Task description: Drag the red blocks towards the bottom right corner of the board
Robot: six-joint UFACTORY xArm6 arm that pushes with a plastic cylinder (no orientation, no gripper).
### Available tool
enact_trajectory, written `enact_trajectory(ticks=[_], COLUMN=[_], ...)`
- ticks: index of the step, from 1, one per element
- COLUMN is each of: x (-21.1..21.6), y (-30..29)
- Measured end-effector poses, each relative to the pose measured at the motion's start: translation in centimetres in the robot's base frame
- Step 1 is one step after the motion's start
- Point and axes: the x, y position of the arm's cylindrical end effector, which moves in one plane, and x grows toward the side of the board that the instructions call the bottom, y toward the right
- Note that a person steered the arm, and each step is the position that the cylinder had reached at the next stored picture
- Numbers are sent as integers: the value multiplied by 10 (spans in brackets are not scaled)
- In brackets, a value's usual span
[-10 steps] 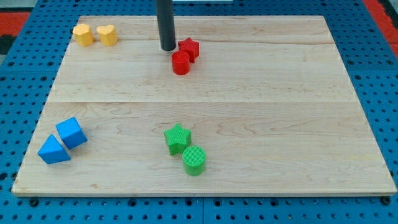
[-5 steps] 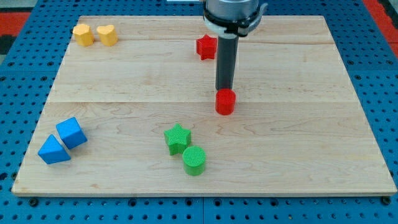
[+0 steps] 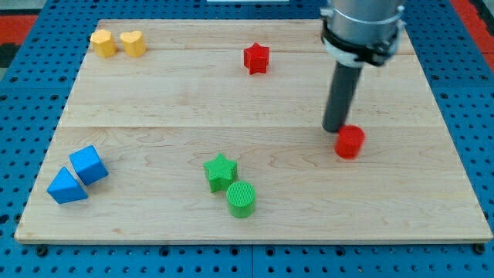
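Your rod carries no hand, so there is nothing to be apart, together or clamped; all the work is done by my tip [image 3: 334, 128], the lower end of the straight dark rod. It sits on the pale wooden desk [image 3: 432, 193], touching or just beside the upper-left side of the small red cylinder block [image 3: 350, 142]. That placement makes sense for the task: the tip stands on the side away from the bottom right corner, so any push drives the block down and to the view's right.

The red cylinder lies right of the board's centre, about halfway down, with bare wood between it and the target corner. The red star-shaped block [image 3: 256, 58] sits well apart, near the view's top, and I judge it has to be fetched separately.

The other blocks are out of the way: the green star block [image 3: 221, 171] and the green ribbed cylinder block [image 3: 241, 199] touch each other low in the middle, two blue angular blocks [image 3: 77, 174] sit at bottom left, and two yellow blocks [image 3: 117, 43] at top left. None lies on the line to the corner.
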Motion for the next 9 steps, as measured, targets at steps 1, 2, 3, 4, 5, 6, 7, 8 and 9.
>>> enact_trajectory(ticks=[1, 2, 3, 4, 5, 6, 7, 8, 9], x=[42, 29, -61, -159, -207, -232, -186, -137, -99], y=[31, 40, 44, 42, 1, -82, -132, -133, -137])
